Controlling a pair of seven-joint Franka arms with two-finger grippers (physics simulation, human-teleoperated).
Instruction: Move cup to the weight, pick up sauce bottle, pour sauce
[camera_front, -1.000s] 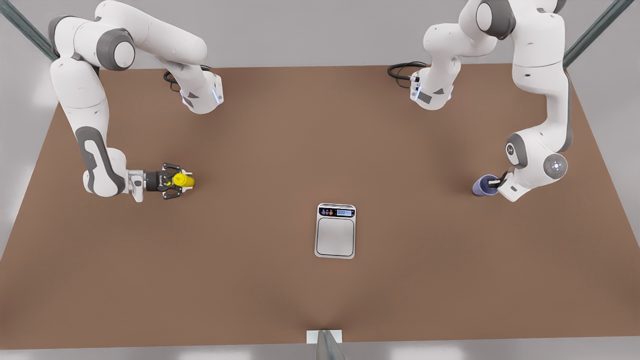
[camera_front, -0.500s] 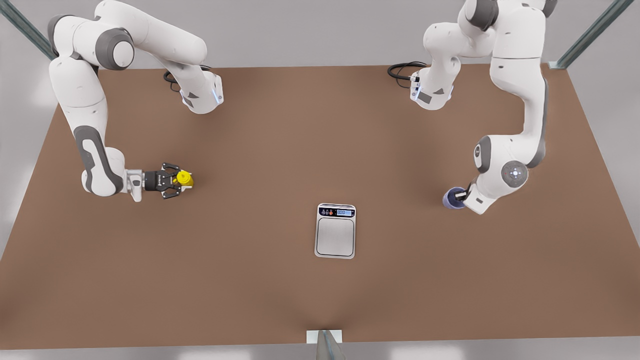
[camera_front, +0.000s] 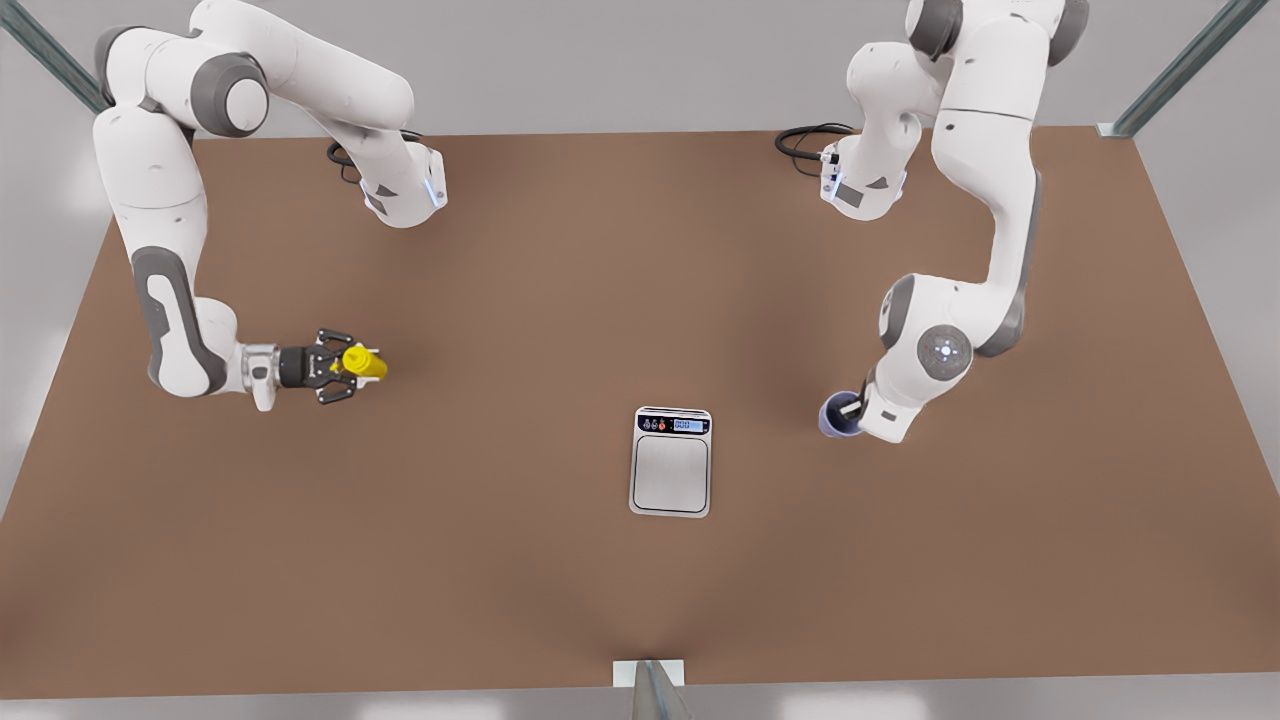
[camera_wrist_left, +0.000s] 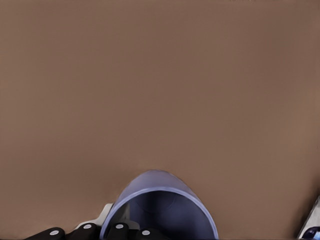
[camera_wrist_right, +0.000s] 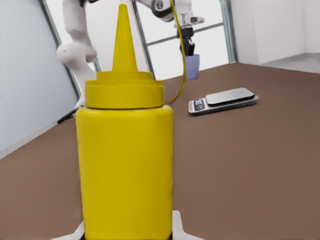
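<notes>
The pale lavender cup (camera_front: 834, 417) hangs just above the table on the front view's right, with my left gripper (camera_front: 850, 409) shut on its rim. In the left wrist view the cup (camera_wrist_left: 160, 200) shows its purple inside, with the gripper's fingers (camera_wrist_left: 85, 231) at its rim. The silver scale (camera_front: 670, 472) lies flat at mid-table, to the left of the cup and apart from it. On the front view's left, my right gripper (camera_front: 352, 367) is shut on the yellow sauce bottle (camera_front: 368, 364). The bottle (camera_wrist_right: 125, 165) stands upright between the white fingertips (camera_wrist_right: 181, 227).
Brown tabletop (camera_front: 500, 560) all round the scale. Black cables (camera_front: 805, 140) coil near the arm bases at the back edge. A small white bracket (camera_front: 648, 672) sits at the front edge. From the right wrist, the scale (camera_wrist_right: 225, 100) and cup (camera_wrist_right: 192, 66) appear far off.
The left arm has carried the cup steadily toward the scale, leftward in the front view. The right gripper, with the sauce bottle, has shifted slightly left.
</notes>
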